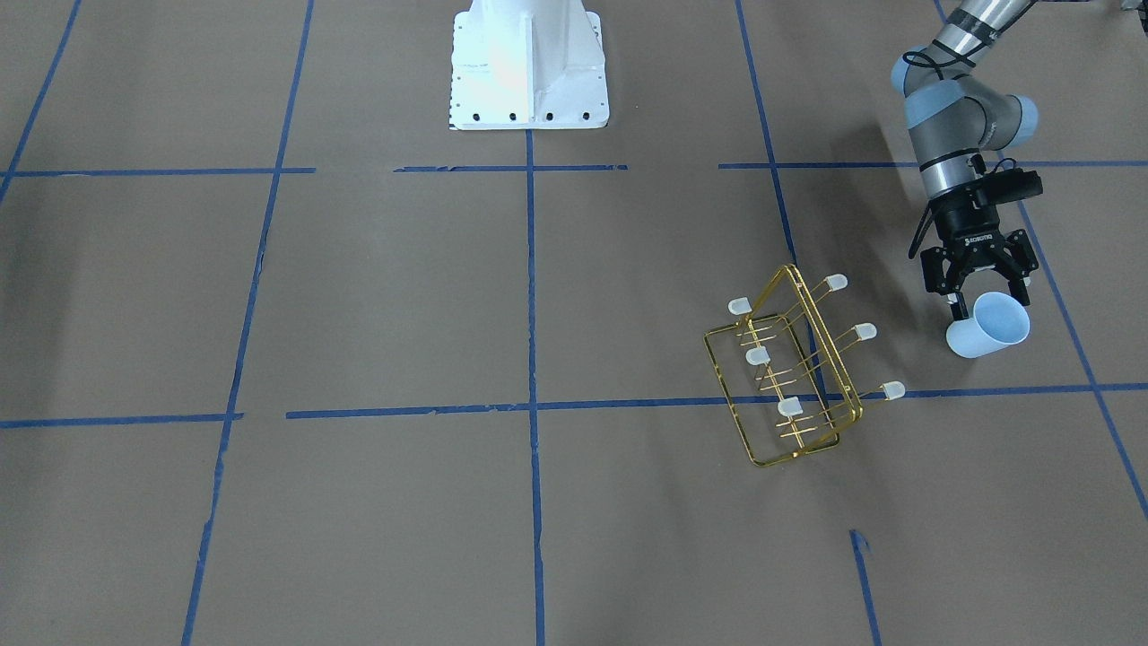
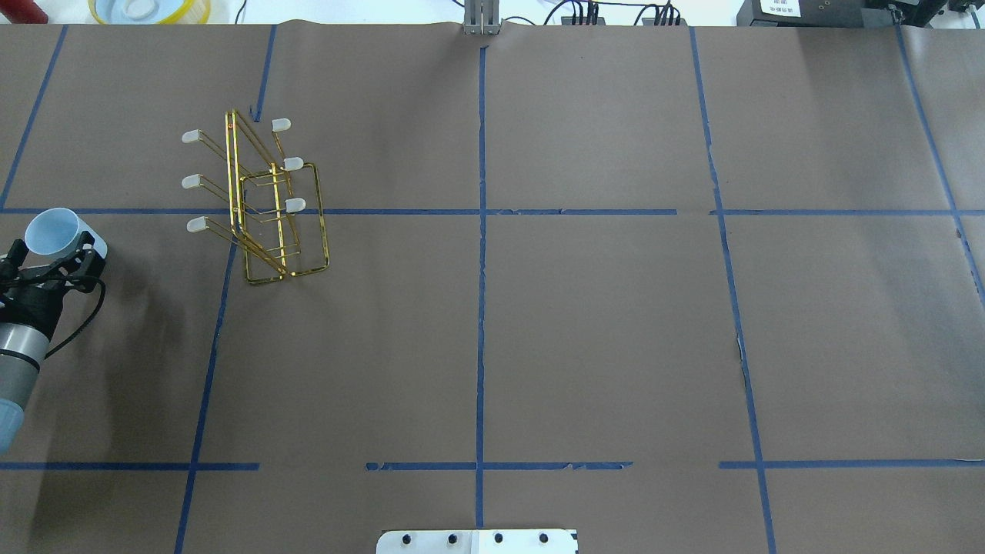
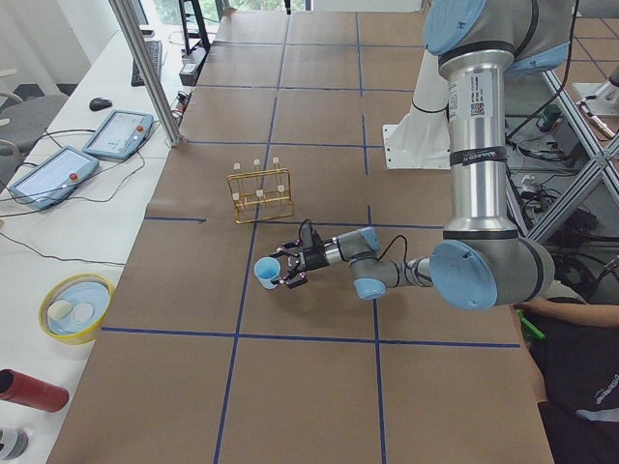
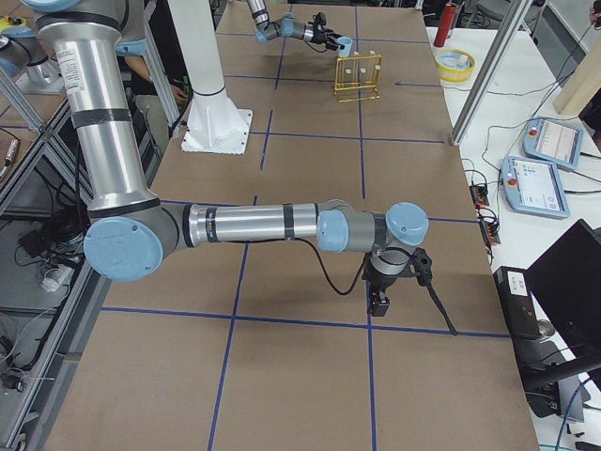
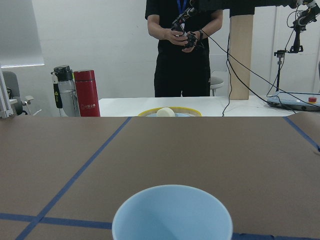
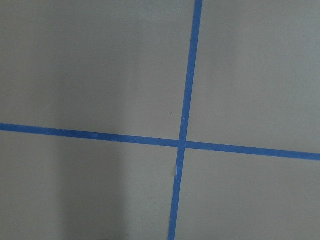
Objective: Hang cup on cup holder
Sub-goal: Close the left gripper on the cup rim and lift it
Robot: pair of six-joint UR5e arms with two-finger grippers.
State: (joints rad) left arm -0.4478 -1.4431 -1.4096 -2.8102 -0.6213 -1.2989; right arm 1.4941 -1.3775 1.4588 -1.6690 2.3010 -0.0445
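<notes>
The cup is pale blue-white and stands upright in my left gripper, which is open around it. Its mouth points up. It also shows in the overhead view, the left side view and the left wrist view. The cup holder is a gold wire rack with white-capped prongs. It stands upright on the table, apart from the cup and toward the table's middle. My right gripper shows only in the right side view and at the top edge of the left side view, low over bare table. I cannot tell whether it is open or shut.
The white robot base stands at the table's robot side. A yellow bowl and a red bottle sit on the side bench past the table's left end. An operator stands there.
</notes>
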